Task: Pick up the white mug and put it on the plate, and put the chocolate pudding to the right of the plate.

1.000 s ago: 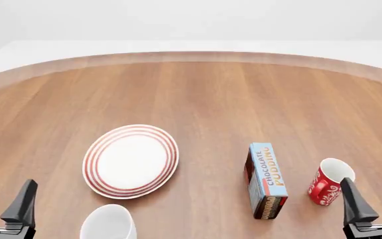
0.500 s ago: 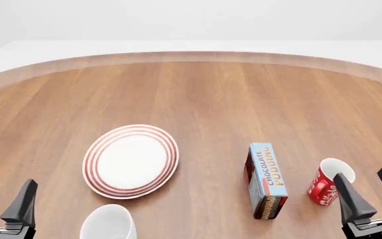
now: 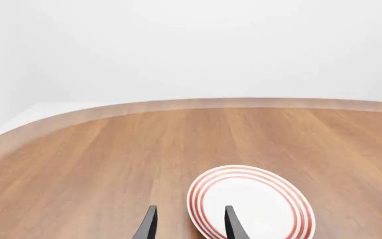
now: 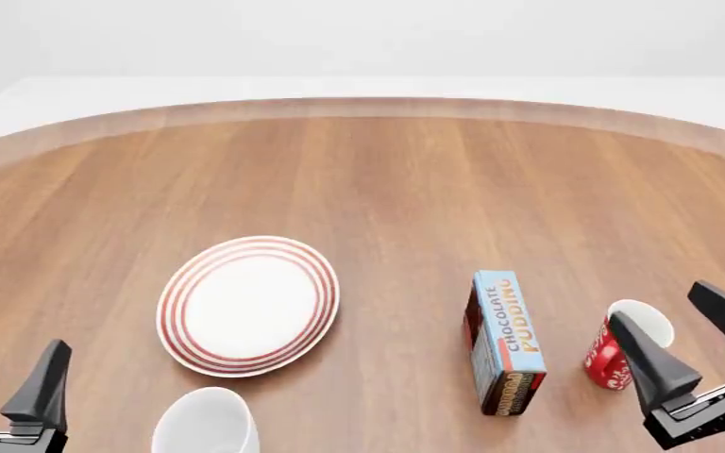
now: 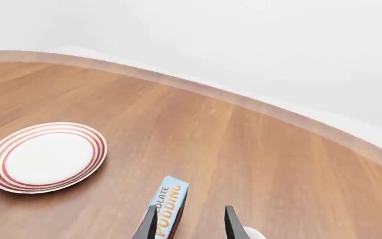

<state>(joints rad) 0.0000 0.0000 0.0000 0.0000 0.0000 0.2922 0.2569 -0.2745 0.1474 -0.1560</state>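
Opening step, nothing grasped: right gripper [image 4: 697, 332] open and empty, pudding box [image 4: 506, 341] just to its left and needing a leftward reach; left gripper [image 4: 8, 370] open, empty, white mug [image 4: 207, 422] just right, plate [image 4: 248, 303] ahead.

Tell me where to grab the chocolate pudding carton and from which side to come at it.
Grip the chocolate pudding across its narrow width, pads on the two long dark sides, coming down from above near its middle. It lies flat, long axis running away from the arms. The right gripper is nearest and open; the red mug stands close beside.
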